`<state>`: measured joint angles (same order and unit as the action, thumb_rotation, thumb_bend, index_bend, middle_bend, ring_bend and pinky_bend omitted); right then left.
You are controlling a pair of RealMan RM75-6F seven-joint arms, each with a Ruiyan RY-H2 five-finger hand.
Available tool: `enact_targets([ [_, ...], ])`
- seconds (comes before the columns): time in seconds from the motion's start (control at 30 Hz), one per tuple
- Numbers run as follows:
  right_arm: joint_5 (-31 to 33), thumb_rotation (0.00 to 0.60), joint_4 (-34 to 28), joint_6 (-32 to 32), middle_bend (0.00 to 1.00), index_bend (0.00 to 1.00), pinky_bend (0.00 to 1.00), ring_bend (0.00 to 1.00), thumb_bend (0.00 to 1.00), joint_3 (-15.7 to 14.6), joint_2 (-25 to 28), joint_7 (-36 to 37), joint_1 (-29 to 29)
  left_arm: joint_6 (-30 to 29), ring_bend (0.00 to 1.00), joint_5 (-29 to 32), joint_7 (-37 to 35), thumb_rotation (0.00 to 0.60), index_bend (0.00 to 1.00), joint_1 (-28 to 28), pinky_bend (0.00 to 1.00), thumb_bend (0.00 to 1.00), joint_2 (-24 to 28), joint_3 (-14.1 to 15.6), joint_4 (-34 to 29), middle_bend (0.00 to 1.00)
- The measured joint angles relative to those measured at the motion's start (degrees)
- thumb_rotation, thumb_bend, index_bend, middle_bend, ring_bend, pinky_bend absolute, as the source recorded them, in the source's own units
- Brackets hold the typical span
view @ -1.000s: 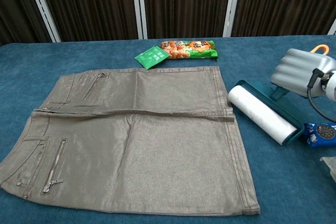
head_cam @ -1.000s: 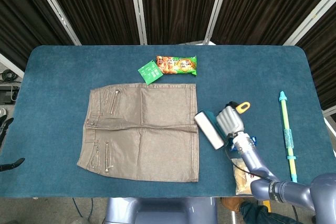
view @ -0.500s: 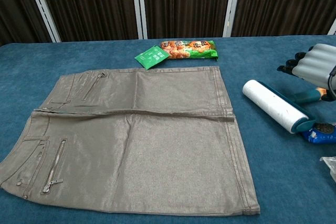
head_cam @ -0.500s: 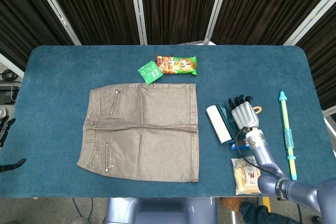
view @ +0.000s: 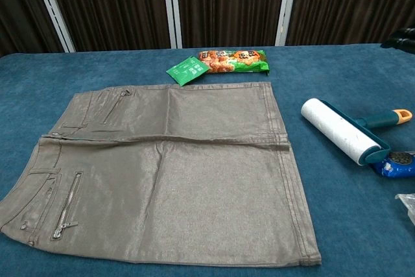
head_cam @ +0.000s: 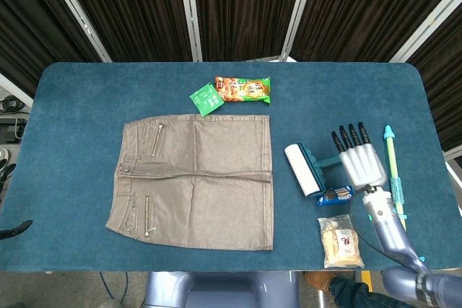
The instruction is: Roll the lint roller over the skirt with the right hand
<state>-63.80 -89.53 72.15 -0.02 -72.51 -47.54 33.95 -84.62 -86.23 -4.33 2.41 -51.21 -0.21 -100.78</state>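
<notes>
— Blue table (head_cam: 79,99), dark curtains behind. Skirt (head_cam: 196,180) flat at centre; lint roller (head_cam: 304,169) lying just right of it, off the cloth.

— Right hand (head_cam: 360,158) beside the handle, fingers spread, grasping nothing. Snack packets (head_cam: 232,92) beyond the skirt's far side, wrappers (head_cam: 337,221) near the roller, a green stick (head_cam: 394,182) far right.

— In chest view, only fingertips at the edge; left hand nowhere.
</notes>
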Motion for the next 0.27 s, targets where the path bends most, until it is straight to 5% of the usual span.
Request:
enact_targets([
  [0.27, -8.1, 0.6, -6.3, 10.0, 0.0, 0.0, 0.0, 0.0, 0.0, -1.6, 4.5, 20.7, -9.9, -2.0, 0.0, -3.5, -2.9, 0.6, 0.0, -0.2, 0.0, 0.0, -0.3, 0.3, 1.8, 0.0],
])
